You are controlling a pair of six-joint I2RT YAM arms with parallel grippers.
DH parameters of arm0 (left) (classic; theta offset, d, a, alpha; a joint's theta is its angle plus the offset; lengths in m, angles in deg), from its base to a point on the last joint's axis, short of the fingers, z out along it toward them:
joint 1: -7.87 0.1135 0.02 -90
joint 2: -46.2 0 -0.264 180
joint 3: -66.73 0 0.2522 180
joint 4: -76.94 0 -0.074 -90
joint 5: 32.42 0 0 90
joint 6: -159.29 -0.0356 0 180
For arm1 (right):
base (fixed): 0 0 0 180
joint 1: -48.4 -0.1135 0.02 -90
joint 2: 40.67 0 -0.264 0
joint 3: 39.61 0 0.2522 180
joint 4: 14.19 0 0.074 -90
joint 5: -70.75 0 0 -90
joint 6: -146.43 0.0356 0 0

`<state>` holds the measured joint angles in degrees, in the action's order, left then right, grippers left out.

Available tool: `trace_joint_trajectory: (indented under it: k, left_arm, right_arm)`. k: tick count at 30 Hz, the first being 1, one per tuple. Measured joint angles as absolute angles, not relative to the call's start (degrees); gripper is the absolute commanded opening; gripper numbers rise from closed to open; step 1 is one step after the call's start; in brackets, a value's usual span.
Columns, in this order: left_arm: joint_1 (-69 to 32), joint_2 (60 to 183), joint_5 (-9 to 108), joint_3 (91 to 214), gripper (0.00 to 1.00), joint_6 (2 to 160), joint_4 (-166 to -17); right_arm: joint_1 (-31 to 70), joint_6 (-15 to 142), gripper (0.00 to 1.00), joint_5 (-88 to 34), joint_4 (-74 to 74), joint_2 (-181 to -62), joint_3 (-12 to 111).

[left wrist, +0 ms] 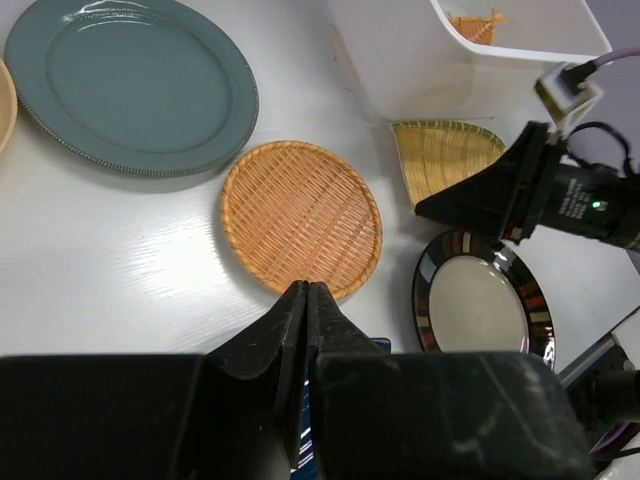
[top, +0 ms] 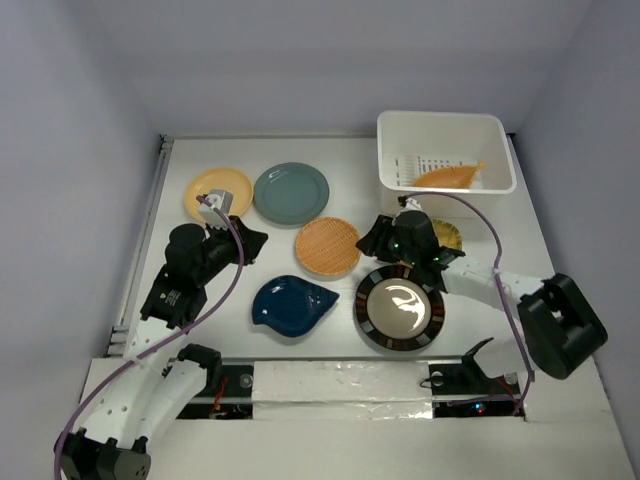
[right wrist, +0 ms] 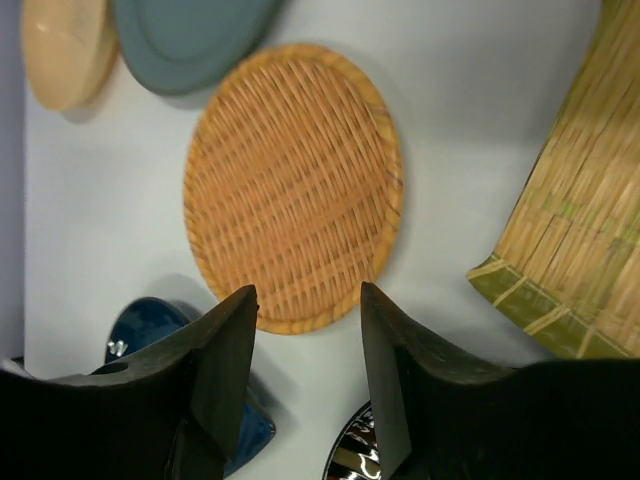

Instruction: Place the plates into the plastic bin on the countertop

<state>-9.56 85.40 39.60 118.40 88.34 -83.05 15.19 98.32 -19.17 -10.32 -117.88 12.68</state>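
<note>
Under both pincers, white countertop [top: 200, 290]. Just beyond the right pincer [right wrist: 305, 290], plastic bin [top: 445, 122], with one orange plate [top: 447, 177] lying inside. Directly in front of that pincer, black-rimmed plate [top: 400, 310]. Beyond the left pincer [left wrist: 305, 292] and to its right, grey-teal plate [top: 291, 193]. In front of the left pincer and to its right, blue leaf plate [top: 290, 305]. Between the two pincers, orange woven round [top: 328, 246], its near edge below the right one's parted, empty fingers. Beyond the left pincer, yellow round [top: 213, 190]. To the right pincer's right, yellow woven leaf [left wrist: 440, 155]. Left pincer closed on nothing.
</note>
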Motion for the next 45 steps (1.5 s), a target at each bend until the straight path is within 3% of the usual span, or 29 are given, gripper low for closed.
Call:
trace_joint_trajectory:
  k: [10,19,22,26,29,38,45]
  left_arm:
    - [-9.56,85.46,39.86,118.42,0.02,88.08,-82.94]
    - [-9.56,85.46,39.88,118.45,0.02,87.95,-82.94]
    - [-9.56,85.46,39.88,118.45,0.02,87.95,-82.92]
    - [-9.56,85.46,40.01,118.45,0.03,87.95,-82.92]
    - [-9.56,85.46,40.08,118.45,0.03,87.92,-82.88]
    - [-9.56,85.44,40.6,118.47,0.04,87.79,-82.53]
    - [-9.56,85.14,40.8,118.47,0.05,87.77,-82.49]
  right_arm:
    - [14.17,99.5,0.51,-15.04,-10.56,-131.56,15.85]
    - [14.17,102.86,0.42,-14.65,-15.02,-136.76,16.44]
    - [14.17,103.93,0.32,-14.47,-16.46,-137.42,16.41]
    - [14.19,106.47,0.05,-14.5,-19.39,-137.33,15.87]
    - [14.14,108.06,0.0,-14.54,-21.31,-134.69,15.19]
    - [13.9,106.64,0.0,-12.53,-11.98,-115.24,12.35]
    - [16.7,101.2,0.0,-9.38,-5.07,-102.1,19.85]
